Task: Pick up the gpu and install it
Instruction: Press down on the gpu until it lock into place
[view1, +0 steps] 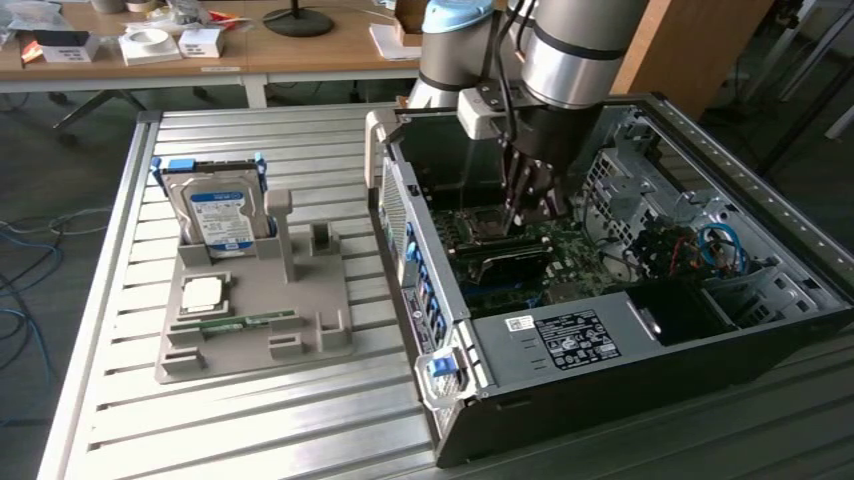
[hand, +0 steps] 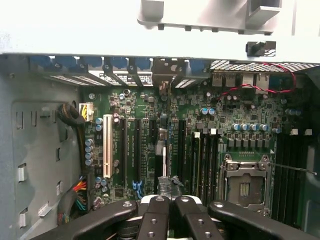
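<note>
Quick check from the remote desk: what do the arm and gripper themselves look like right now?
The arm has silver-grey tube segments with a light blue joint cap, black cables running down it, and a white box at the wrist. The gripper is black, with jointed, bolted finger links.

Even, soft room light spreads over the slatted metal table, with faint sheen on its ribs and only weak shadows. Inside the computer case it's dim and murky. Up close, the case's pale rim blows out white, and the gripper shows sharply.
</note>
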